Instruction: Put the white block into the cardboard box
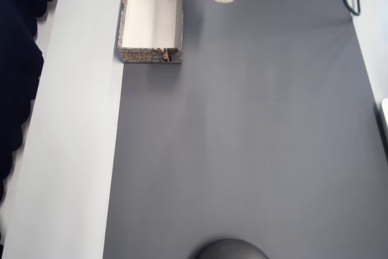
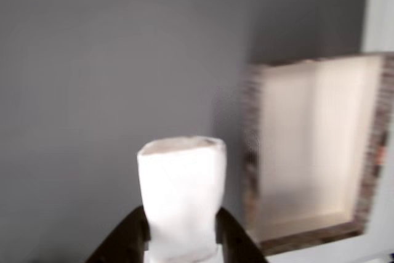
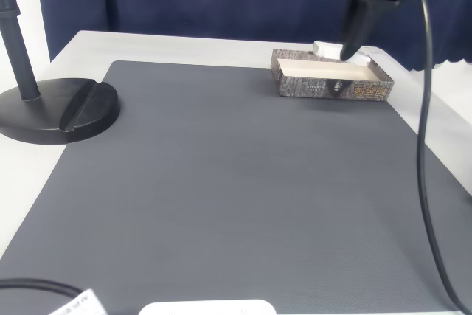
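I see the big dark grey mat (image 1: 242,137) on the pale table (image 1: 79,150). The long shallow cardboard box with a cream inside (image 1: 154,10) sits at the mat's far edge. My black two-finger gripper (image 2: 183,238) is closed on the small white block with rounded corners (image 2: 181,192) — held in the air just beside the box, not inside. In the wrist view the block's long side points straight out from the fingers (image 2: 129,235).
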`<action>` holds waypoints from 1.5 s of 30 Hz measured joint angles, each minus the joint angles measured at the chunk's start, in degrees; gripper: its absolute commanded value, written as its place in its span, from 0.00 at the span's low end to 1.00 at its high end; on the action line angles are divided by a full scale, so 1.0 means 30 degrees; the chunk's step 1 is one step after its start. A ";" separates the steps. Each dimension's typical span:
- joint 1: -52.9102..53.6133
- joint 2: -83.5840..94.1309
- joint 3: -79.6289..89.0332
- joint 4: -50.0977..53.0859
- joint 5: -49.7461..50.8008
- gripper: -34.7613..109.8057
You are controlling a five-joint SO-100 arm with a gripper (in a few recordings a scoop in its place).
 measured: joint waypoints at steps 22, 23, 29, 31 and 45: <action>0.5156 -0.5010 -0.5596 -0.1230 0.6299 0.23; 0.5361 -0.5361 -0.5830 -0.1318 0.6475 0.23; 0.5771 -0.7559 -0.8027 -0.1406 0.7471 0.23; 0.5859 -0.8232 -0.8730 -0.1406 0.7734 0.23; 0.5566 -1.2305 -1.3125 0.0000 0.8174 0.23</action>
